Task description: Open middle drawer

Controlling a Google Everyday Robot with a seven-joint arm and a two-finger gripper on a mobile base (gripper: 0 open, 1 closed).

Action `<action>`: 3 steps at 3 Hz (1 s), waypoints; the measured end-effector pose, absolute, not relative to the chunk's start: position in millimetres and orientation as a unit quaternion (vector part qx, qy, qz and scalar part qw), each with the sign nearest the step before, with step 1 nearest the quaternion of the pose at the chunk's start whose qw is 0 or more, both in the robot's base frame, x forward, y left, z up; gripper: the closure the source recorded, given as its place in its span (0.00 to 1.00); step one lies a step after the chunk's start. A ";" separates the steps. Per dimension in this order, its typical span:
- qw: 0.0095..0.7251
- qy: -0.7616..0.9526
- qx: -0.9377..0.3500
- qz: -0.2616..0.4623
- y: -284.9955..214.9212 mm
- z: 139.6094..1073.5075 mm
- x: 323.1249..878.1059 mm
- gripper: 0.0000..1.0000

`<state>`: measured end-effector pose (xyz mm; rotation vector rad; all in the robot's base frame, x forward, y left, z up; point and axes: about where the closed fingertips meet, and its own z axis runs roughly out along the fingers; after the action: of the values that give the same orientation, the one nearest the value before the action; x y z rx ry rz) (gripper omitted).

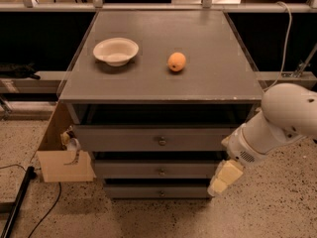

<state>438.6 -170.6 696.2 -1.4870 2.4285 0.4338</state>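
Gripper: the gripper (224, 178) is hanging low off the white arm (277, 125), at the cabinet's right front corner. It is apart.
Risk, wrong drawer below: the lowest drawer (148, 191) is sitting just left of and below the gripper, and its knob is lining up under the target knob, so a reach that dips is likely grabbing that one.
Risk, at the target: the knob (161, 172) is looking small and round, so an off-centre closure is likely slipping off during the pull.
Risk, wrong drawer above: the uppermost drawer (148, 139) is lying up and left of the gripper, so a high approach is likely catching its knob.
Risk, on top: the orange (177, 62), far above and left of the gripper, is likely rolling if the pull jolts the cabinet. The bowl (116, 51) beyond it is looking steadier.
Middle drawer, place: the middle drawer (148, 169) is running leftward from the gripper at about its height, and its right end is being overlapped by the gripper in this view. I cannot tell whether they touch.
Middle drawer, look: it is showing a flat grey front and is appearing shut.
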 end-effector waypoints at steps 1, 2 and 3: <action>0.129 0.837 -0.506 0.164 -170.2 652.5 436.9 0.00; 0.110 0.836 -0.507 0.178 -163.7 593.8 455.3 0.00; 0.110 0.836 -0.507 0.178 -163.6 593.8 455.3 0.00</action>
<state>455.3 -163.6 593.8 -1.4907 2.4565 0.5235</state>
